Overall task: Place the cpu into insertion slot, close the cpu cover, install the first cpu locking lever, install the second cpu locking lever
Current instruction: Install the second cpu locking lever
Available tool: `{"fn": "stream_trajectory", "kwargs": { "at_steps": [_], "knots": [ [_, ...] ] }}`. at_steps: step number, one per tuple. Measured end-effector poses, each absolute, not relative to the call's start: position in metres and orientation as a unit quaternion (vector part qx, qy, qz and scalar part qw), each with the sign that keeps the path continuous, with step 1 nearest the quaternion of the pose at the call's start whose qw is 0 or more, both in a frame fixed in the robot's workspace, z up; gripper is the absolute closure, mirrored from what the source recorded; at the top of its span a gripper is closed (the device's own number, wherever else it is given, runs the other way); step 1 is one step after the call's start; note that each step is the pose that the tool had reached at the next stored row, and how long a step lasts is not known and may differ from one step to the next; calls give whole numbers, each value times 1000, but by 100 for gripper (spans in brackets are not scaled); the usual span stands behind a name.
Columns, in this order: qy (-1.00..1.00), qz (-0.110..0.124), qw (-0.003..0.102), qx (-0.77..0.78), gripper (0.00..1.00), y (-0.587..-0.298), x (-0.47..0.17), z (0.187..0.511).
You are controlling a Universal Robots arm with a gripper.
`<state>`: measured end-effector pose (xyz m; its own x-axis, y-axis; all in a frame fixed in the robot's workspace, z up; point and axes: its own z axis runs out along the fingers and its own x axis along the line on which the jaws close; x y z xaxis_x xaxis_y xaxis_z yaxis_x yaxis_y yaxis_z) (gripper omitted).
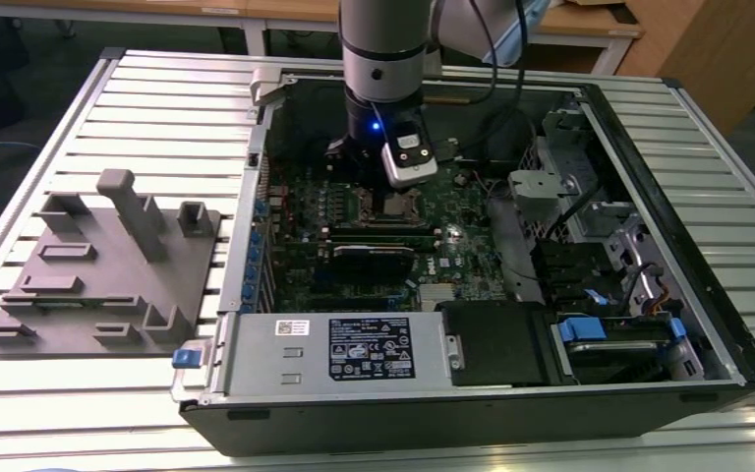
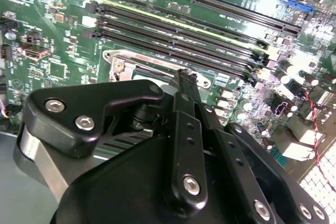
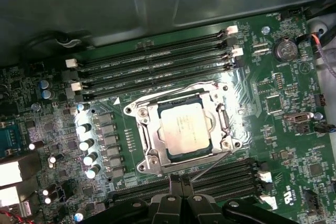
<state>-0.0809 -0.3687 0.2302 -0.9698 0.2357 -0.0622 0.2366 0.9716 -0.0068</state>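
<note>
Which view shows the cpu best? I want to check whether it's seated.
The first wrist view: the cpu lies in full sight, framed by the cpu cover. In the exterior view it is far off under the arm; in the second wrist view the gripper hides it.

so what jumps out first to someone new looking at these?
The open computer case on the slatted table, with the arm reaching into it. In the first wrist view, the cpu sits in its socket with the cpu cover closed around it, the gripper just beside.
</note>
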Motion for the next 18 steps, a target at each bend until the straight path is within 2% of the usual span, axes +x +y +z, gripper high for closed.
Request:
{"fn": "stream_trajectory", "kwargs": {
  "at_steps": [18],
  "knots": [
    [992,-7,30,119,90,-371,-91,223]
  ]
}}
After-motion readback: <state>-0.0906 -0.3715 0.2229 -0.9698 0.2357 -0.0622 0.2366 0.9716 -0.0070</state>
